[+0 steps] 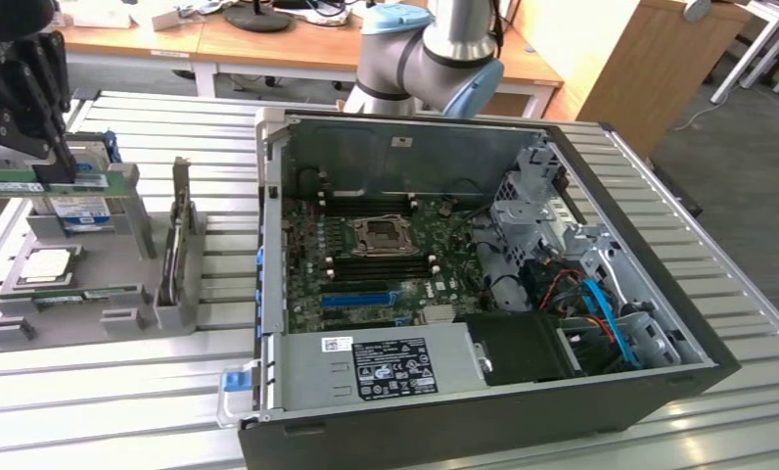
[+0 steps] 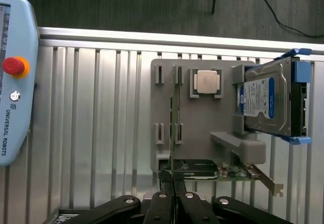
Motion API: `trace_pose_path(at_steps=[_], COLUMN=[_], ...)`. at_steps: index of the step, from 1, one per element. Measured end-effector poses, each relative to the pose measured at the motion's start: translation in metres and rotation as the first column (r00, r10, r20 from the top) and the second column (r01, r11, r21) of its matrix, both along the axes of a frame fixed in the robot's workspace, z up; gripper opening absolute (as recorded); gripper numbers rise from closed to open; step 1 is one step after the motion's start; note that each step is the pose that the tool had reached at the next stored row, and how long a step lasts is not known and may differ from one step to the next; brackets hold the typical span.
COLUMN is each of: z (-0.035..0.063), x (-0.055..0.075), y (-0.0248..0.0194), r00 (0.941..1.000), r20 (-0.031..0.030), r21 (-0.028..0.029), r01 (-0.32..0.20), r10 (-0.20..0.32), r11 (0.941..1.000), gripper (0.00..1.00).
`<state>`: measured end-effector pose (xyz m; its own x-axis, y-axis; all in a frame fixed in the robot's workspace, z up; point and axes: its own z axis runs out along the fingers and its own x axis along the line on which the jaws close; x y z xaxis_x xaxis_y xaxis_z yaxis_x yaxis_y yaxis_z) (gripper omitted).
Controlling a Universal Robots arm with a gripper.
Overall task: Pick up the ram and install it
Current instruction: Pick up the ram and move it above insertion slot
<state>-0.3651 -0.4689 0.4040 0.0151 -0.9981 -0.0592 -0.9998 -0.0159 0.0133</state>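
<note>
I worked in a robotics lab: a slatted aluminium workbench (image 1: 128, 392) carried an opened desktop tower (image 1: 403, 152) at the frame's centre, a Universal Robots teach pendant (image 2: 15, 82) lay on the slats, and wooden office desks (image 1: 233, 44) lined the upper edge.

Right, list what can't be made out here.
- The ram: one end is cut off at the exterior view's left edge. The wrist view shows it edge-on, so chips and label are hidden.
- The tool: in the wrist view, its body is cut off by the picture's edge.
</note>
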Motion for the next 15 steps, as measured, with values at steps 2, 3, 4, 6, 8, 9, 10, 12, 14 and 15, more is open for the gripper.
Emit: trace_pose_path(at_steps=[2,3,4,6,8,9,10,12,14,15], z=[-0.0001,0.0000,-0.0001,0.0000,0.0000,0.0000,0.0000,0.0000,-0.0001,0.0000], x=[0.004,0.005,0.007,0.011,0.014,0.016,0.018,0.022,0.026,0.028], y=[0.0000,0.0000,0.0000,0.0000,0.0000,0.0000,0.0000,0.0000,0.0000,0.0000], r00=[1.0000,1.0000,1.0000,1.0000,1.0000,1.0000,1.0000,1.0000,1.0000,1.0000], r20=[0.0001,0.0001,0.0001,0.0001,0.0001,0.0000,0.0000,0.0000,0.0001,0.0000], r21=[0.0001,0.0000,0.0001,0.0000,0.0000,0.0000,0.0000,0.0000,0.0001,0.0000], r01=[0.000,0.000,0.000,0.000,0.000,0.000,0.000,0.000,0.000,0.000], r10=[0.000,0.000,0.000,0.000,0.000,0.000,0.000,0.000,0.000,0.000], r11=[1.0000,1.0000,1.0000,1.0000,1.0000,1.0000,1.0000,1.0000,1.0000,1.0000], gripper=[0.12,0.12,0.12,0.12,0.12,0.12,0.12,0.12,0.12,0.12])
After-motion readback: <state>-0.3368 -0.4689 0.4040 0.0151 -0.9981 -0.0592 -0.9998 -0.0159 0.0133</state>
